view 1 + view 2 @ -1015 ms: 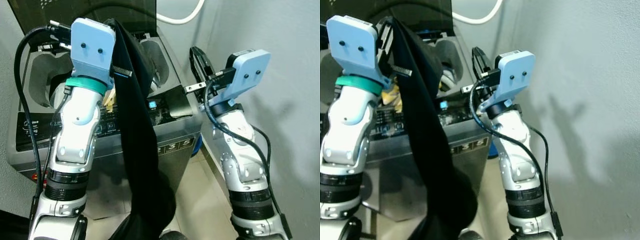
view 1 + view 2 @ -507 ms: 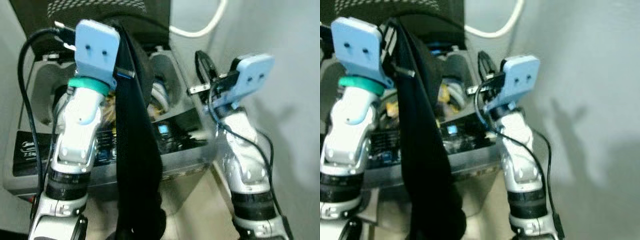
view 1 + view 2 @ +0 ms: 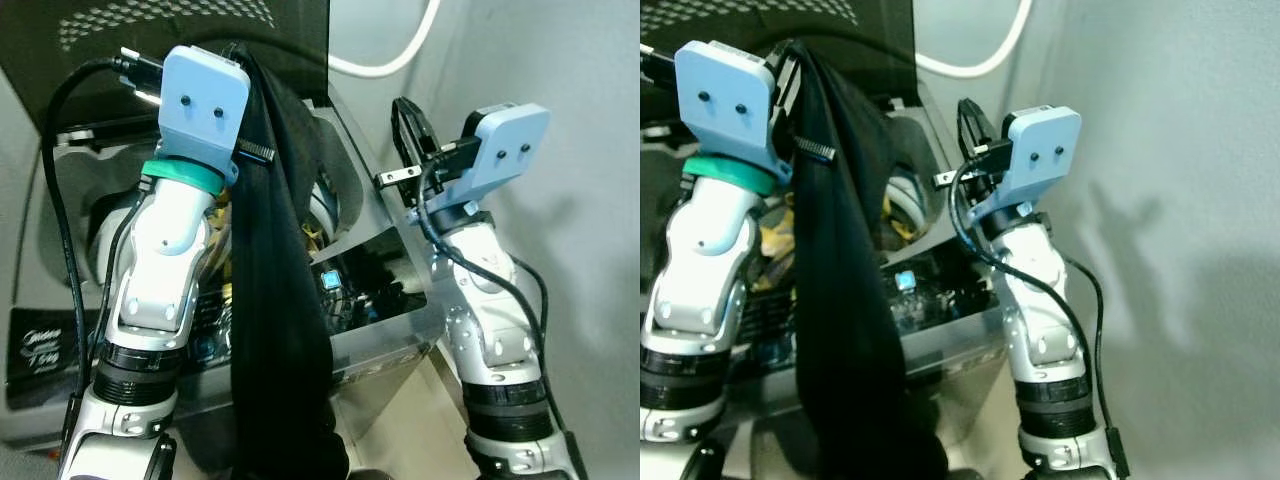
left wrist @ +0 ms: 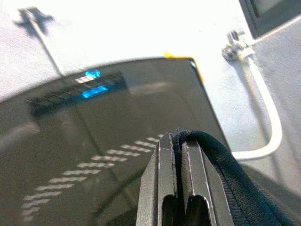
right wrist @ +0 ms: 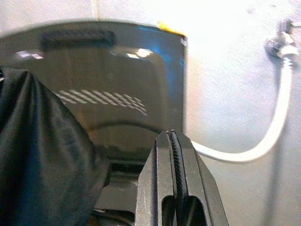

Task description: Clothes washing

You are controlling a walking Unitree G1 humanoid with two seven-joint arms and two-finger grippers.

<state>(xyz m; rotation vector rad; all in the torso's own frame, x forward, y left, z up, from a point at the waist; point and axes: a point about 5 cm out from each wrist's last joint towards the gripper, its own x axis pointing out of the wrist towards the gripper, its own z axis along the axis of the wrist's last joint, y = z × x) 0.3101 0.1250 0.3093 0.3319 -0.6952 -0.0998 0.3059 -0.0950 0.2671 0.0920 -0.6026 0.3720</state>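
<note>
while left claw [image 4: 178, 146] grips black garment [image 3: 275, 330] above washer rim [image 3: 375, 215], right claw [image 5: 172, 141] closed, empty

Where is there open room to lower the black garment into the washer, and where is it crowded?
The drum opening, between the raised lid and the control panel, is the free gap, though yellow laundry already lies inside. The black garment, pinched by the left gripper, drapes over the panel. The right gripper crowds the washer's right edge.

A grey top-loading washing machine [image 3: 385, 335] stands on the pale floor [image 3: 425, 420], its dark lid [image 4: 94, 155] raised, with yellowish clothes [image 3: 895, 215] inside its drum.
</note>
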